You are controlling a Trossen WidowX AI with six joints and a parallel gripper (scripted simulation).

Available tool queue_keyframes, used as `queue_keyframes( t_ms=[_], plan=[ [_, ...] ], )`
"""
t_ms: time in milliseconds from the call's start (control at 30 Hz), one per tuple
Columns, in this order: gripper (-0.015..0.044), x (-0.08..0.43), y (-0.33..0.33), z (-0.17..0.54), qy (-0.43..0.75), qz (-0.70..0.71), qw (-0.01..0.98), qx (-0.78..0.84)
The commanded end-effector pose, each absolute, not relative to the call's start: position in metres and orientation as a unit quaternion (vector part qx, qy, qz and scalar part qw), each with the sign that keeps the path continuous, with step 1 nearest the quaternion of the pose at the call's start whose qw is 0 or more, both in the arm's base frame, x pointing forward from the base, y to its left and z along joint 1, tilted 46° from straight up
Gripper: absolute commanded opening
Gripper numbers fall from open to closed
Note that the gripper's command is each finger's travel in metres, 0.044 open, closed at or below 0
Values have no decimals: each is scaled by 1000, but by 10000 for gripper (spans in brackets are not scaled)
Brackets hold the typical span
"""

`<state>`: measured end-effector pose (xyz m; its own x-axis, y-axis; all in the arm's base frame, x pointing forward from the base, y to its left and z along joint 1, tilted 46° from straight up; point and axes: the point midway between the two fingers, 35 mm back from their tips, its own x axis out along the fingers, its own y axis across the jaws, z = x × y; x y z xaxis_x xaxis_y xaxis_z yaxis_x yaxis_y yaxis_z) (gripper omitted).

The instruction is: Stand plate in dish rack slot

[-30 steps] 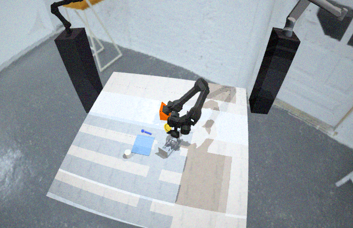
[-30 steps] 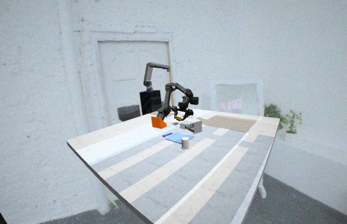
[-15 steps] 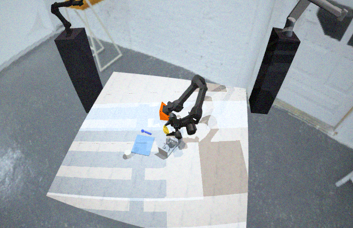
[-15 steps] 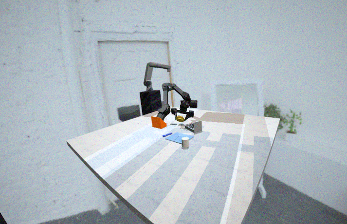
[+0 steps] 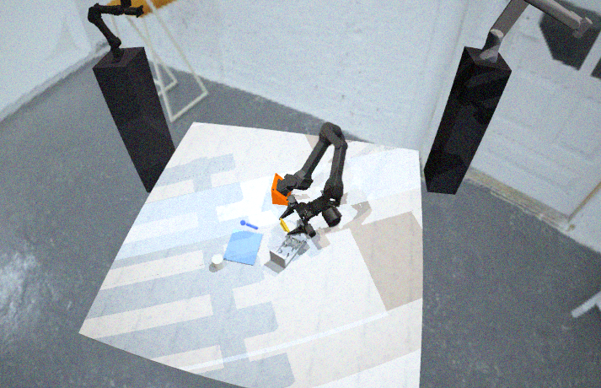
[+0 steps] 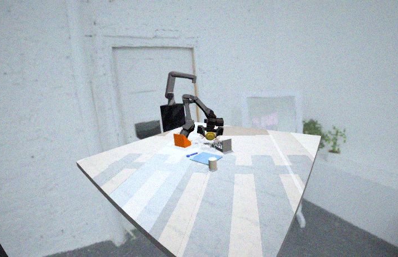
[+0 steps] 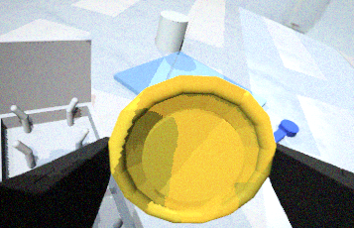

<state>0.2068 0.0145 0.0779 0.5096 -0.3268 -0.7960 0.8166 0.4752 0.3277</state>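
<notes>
Hand [image 7: 192, 164] clamped on the yellow plate [image 7: 192, 149], which we see held clear above the tabletop [image 5: 309, 297]; dish rack [image 7: 44, 124] at left holds nothing.
</notes>
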Motion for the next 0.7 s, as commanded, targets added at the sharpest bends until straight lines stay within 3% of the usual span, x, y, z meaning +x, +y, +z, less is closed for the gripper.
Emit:
queue_keyframes(
  t_ms=[0,667],
  plan=[
    [0,209,16,81,305,-349,810,358],
    [0,209,34,107,128,-255,883,373]
  ],
)
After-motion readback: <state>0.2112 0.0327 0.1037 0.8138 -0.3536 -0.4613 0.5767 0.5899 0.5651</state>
